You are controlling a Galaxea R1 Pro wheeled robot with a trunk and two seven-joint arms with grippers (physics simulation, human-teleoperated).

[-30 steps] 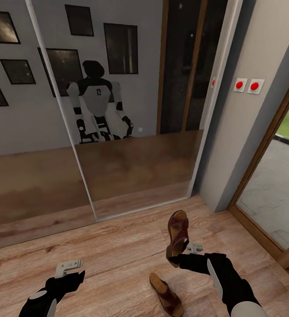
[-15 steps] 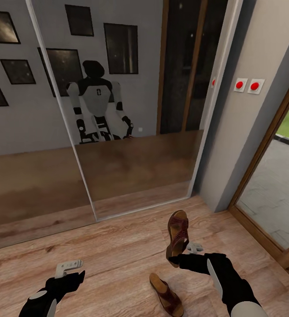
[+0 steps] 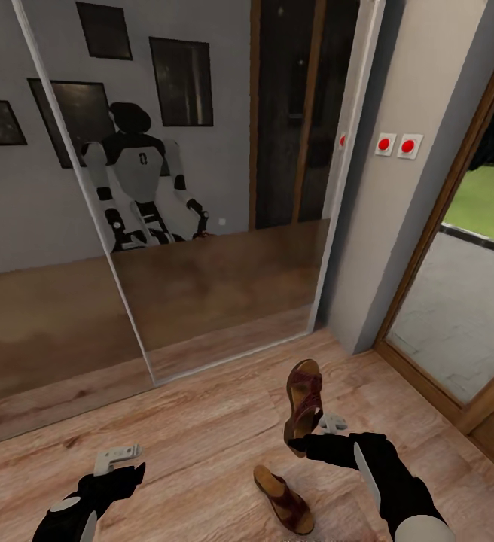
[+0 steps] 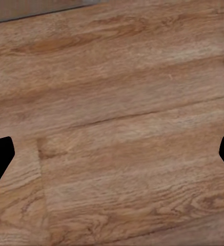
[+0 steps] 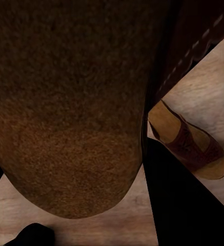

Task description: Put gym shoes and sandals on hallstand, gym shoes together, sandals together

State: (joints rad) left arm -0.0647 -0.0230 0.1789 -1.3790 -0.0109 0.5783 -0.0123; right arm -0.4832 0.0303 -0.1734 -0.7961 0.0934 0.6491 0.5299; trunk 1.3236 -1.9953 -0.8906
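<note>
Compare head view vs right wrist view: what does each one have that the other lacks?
Head view alone: the left gripper open over the floor, the mirrored doors with the robot's reflection, and two red wall buttons.
Right wrist view alone: a close look at the held sandal and its footbed.
Both: the held sandal in the right gripper, the second sandal lying on the floor.

Both arms are clad in glossy black shells with pale grey-white panels near the forearms. The left gripper (image 3: pixel 117 457) and right gripper (image 3: pixel 330 423) have black fingers and flat light-grey brackets with small dark holes.
</note>
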